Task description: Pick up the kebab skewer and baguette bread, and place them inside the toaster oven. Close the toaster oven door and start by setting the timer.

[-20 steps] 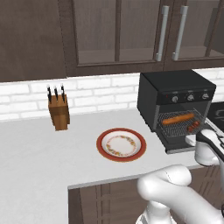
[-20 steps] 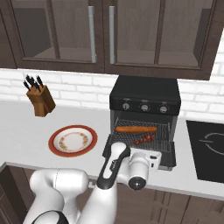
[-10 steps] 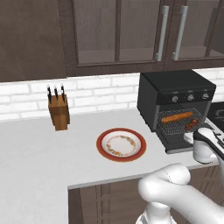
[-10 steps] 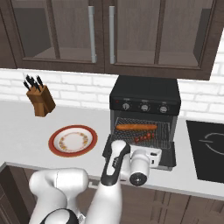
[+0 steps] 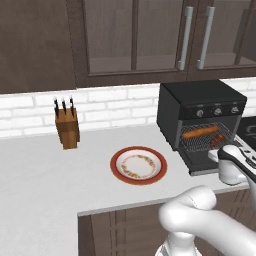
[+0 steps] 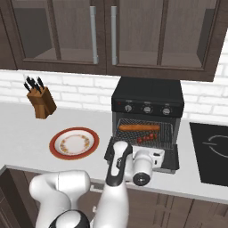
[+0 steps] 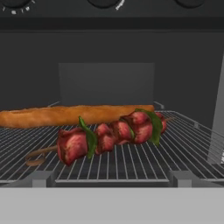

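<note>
- My white arm is reaching toward the boxy black toaster oven (image 6: pixel 147 99), which is sitting on the pale grey counter (image 5: pixel 45 170) against the white brick wall, with three round knobs in a row above its opening.
- My gripper (image 6: pixel 156 156) is hanging low in front of the oven, just over the black drop-down door (image 6: pixel 170 161), which is lying open and flat toward me.
- I cannot tell whether my fingers are apart or together; the fingertips are not showing clearly in any view, and nothing is showing between them.
- The long golden-brown baguette (image 7: pixel 74 114) is lying lengthwise on the wire rack (image 7: pixel 131 164) inside the oven, toward the back.
- The short kebab skewer with dark red meat chunks and green pieces (image 7: pixel 109 135) is resting on the same rack, just in front of the baguette, tilted so that its right end is sitting close against the loaf.
- In the right base view, the baguette (image 6: pixel 136 127) is lying across the rack and the skewer (image 6: pixel 148 137) is sitting in front of it, to its right.
- A round plate with a red rim and patterned centre (image 5: pixel 138 165) is sitting on the counter to the left of the oven, well apart from it.
- A wooden knife block with dark handles (image 5: pixel 67 127) is standing near the wall, farther left.
- A black cooktop (image 6: pixel 211 151) is lying in the counter on the oven's right side.
</note>
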Robot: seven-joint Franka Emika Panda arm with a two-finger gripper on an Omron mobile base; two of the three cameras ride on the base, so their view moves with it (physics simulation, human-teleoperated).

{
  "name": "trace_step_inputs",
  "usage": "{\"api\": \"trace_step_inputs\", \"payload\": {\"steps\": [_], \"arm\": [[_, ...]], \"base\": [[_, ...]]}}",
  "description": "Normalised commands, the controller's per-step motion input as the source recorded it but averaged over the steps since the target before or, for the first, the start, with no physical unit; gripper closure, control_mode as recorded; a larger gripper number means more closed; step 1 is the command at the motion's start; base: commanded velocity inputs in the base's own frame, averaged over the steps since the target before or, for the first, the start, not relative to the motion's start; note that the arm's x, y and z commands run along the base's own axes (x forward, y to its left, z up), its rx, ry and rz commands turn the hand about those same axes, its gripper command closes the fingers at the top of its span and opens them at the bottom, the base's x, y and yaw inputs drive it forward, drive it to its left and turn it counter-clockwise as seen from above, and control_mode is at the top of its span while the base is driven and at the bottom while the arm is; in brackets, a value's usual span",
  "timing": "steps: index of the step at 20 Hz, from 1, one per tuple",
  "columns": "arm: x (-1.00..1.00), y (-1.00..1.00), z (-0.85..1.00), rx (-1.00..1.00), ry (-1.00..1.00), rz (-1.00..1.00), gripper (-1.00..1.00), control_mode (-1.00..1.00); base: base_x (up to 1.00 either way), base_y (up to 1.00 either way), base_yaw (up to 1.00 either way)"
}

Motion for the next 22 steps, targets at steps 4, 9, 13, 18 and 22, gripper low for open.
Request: {"api": "trace_step_inputs", "payload": {"steps": [4,9,13,18,22], "arm": [[0.22,0.0,0.0,0.0,0.0,0.0,-1.0,-1.0],[0.17,0.0,0.0,0.0,0.0,0.0,-1.0,-1.0],[0.18,0.0,0.0,0.0,0.0,0.0,-1.0,-1.0],[0.17,0.0,0.0,0.0,0.0,0.0,-1.0,-1.0],[0.16,0.0,0.0,0.0,0.0,0.0,-1.0,-1.0]], "base": [[0.0,0.0,0.0],[0.0,0.0,0.0],[0.0,0.0,0.0],[0.0,0.0,0.0],[0.0,0.0,0.0]]}}
